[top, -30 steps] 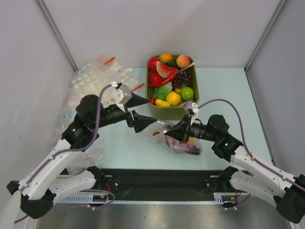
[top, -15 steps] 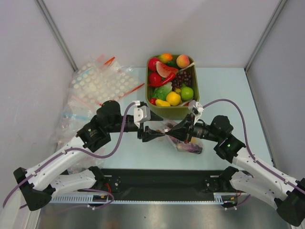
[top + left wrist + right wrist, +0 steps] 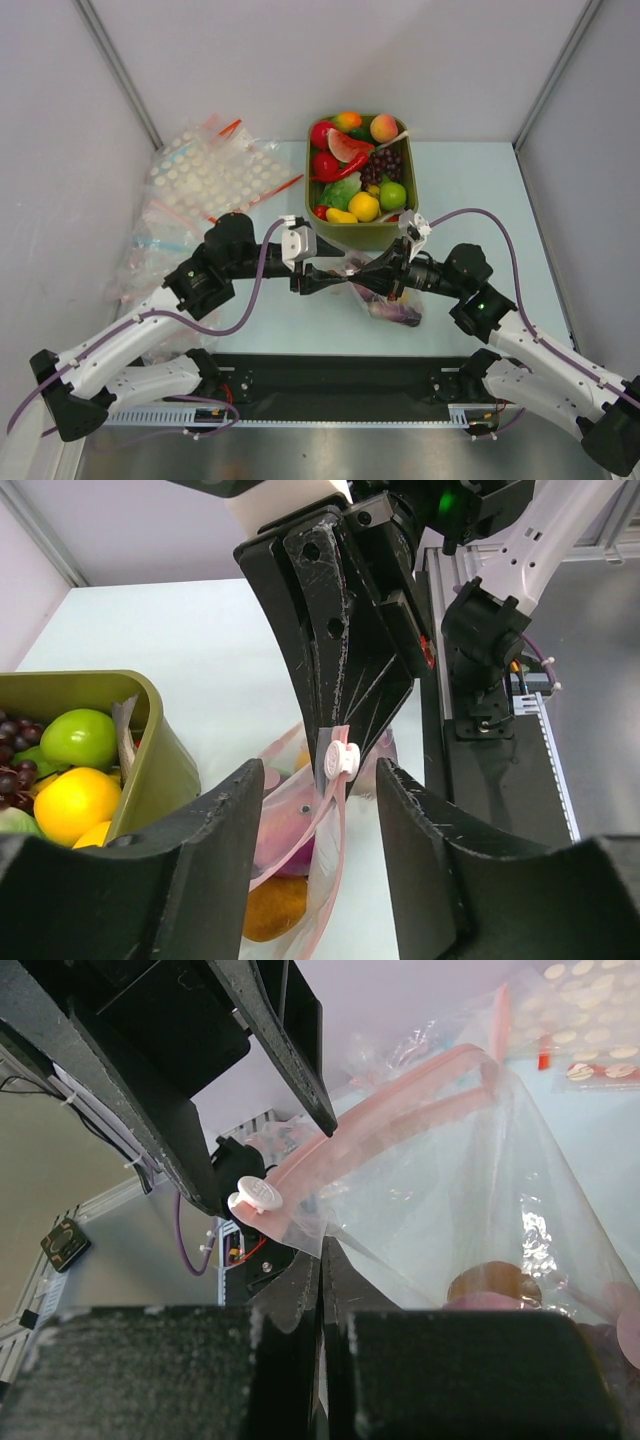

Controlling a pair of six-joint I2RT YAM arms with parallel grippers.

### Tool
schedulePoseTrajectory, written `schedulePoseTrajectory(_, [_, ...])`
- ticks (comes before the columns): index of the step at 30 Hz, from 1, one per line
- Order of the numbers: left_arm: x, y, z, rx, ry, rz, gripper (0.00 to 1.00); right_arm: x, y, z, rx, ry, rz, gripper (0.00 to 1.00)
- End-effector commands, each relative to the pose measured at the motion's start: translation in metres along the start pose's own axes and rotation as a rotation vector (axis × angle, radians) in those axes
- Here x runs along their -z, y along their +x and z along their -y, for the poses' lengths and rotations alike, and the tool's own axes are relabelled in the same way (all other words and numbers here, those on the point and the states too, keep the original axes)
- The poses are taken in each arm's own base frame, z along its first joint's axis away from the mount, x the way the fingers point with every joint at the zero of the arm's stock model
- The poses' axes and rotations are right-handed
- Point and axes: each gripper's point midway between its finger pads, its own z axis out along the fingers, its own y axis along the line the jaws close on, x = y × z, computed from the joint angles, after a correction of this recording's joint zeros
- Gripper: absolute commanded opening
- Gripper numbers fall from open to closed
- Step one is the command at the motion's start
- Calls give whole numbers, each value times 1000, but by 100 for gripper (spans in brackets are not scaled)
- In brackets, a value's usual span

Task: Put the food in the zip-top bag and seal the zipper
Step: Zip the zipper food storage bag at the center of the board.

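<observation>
left gripper (image 3: 320, 775): fingers (image 3: 215, 825) part-way apart, straddling the bag mouth. Clear gap on each side, gripping nothing.
right gripper (image 3: 321, 1265): fingers pressed together on the thin film at the bag's mouth edge, just below the slider.
arms: both tips meet nose to nose over the table (image 3: 470, 190), just in front of the tub's near wall.
zip-top bag (image 3: 390, 300): clear, hanging from the right pinch at the mouth end. Body slumps on the table under the right wrist, close to the tub.
zipper (image 3: 325, 815): pale pink strip, running down from the slider between the left fingers. Mouth gapes further along, as the right wrist view shows.
slider (image 3: 341, 757): small white tab on the strip, sitting between the left fingertips, touching neither as far as I can tell.
food in bag: an orange-brown piece (image 3: 272, 910) and something purple (image 3: 400, 308) show through the film.
tub (image 3: 350, 236): olive green, holding a lemon (image 3: 364, 206), green apple (image 3: 80, 738), grapes (image 3: 386, 163) and more.
dotted bags (image 3: 215, 172): pile at far left, well apart from both grippers.
</observation>
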Motion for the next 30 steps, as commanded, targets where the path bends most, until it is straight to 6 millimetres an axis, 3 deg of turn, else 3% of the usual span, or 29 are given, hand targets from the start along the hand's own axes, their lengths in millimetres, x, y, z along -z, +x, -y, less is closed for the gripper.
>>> schedulePoseTrajectory(1, [-4,-9,3,-63,33,39,53,-1,-19,-11,32,-45,60,0])
schedulePoseTrajectory(10, [-8,-5,3,-51,45,25,43,-4,-17,-8,22,-42,54,0])
schedulePoseTrajectory(16, [-13,-1,3,-42,70,0,27,-5,-16,-7,16,-42,50,0])
schedulePoseTrajectory(23, [-13,1,2,-45,73,-26,0,-3,-17,-8,31,-41,52,0])
schedulePoseTrajectory(30, [-10,1,-1,-48,46,-32,0,5,-24,-6,63,5,100,0])
